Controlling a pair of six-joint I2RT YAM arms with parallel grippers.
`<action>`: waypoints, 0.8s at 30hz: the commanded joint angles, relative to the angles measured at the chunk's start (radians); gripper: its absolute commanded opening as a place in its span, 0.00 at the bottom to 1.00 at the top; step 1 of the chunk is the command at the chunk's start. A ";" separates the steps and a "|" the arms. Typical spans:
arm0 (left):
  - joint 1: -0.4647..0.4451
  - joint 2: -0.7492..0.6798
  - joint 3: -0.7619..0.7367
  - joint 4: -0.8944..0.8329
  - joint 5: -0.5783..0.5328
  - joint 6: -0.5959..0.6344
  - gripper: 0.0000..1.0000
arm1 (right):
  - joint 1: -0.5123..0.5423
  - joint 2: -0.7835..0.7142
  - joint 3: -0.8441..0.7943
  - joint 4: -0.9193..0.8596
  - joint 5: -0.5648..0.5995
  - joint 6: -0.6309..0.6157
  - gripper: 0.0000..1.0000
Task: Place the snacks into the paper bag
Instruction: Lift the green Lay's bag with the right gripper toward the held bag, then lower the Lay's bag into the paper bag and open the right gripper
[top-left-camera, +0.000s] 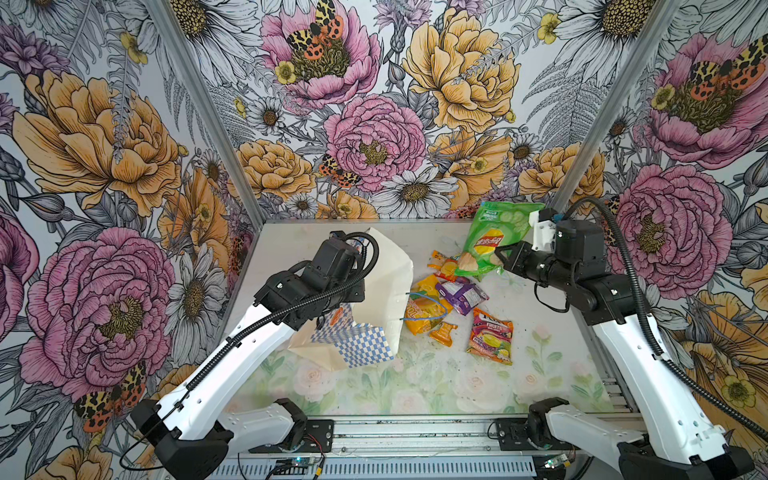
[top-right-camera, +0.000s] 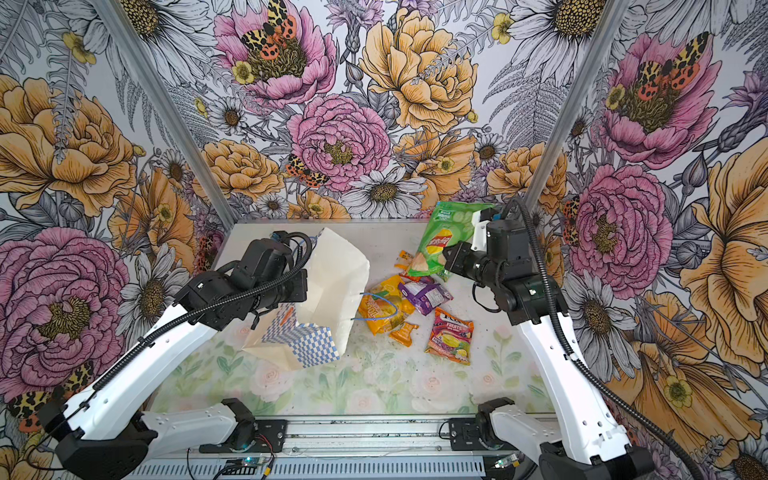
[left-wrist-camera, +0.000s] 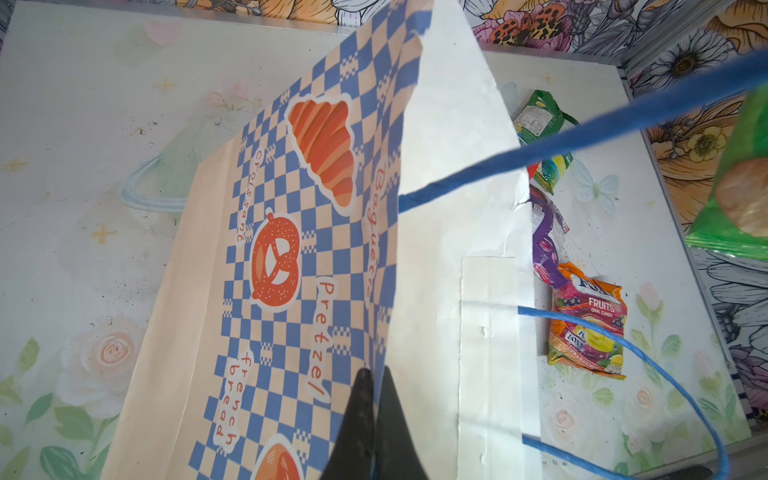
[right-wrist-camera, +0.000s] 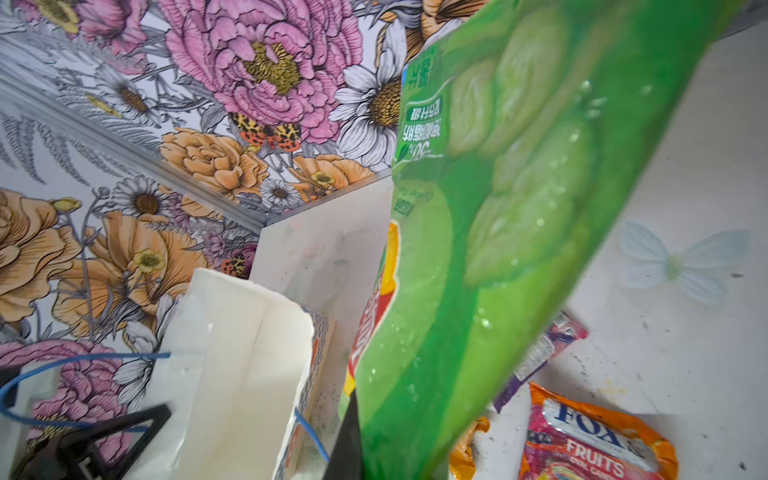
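both clamped: left end effector on paper bag, right end effector on green pkt; handle over orange-yellow pkt.

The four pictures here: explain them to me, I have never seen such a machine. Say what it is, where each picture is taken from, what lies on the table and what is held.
Two white robot arms work at a table; each ends in a black gripper. Two pictures look down from overhead and are nearly alike; the other two come from cameras on the arms' wrists. The left gripper is shut on the edge of the checkered paper bag, holding its mouth open. The right gripper is shut on a green crisp packet, held off the table. Loose beside the bag lie an orange-yellow packet, a purple packet, a Fox's Fruits packet and small orange sachets.
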 joint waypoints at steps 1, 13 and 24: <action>-0.011 0.008 0.031 0.019 -0.031 -0.024 0.00 | 0.116 0.013 0.061 -0.001 0.072 0.033 0.00; -0.030 0.028 0.047 0.019 -0.046 -0.040 0.00 | 0.428 0.109 0.099 0.034 0.166 0.097 0.00; -0.033 0.035 0.049 0.019 -0.067 -0.069 0.00 | 0.600 0.118 -0.026 0.131 0.190 0.218 0.00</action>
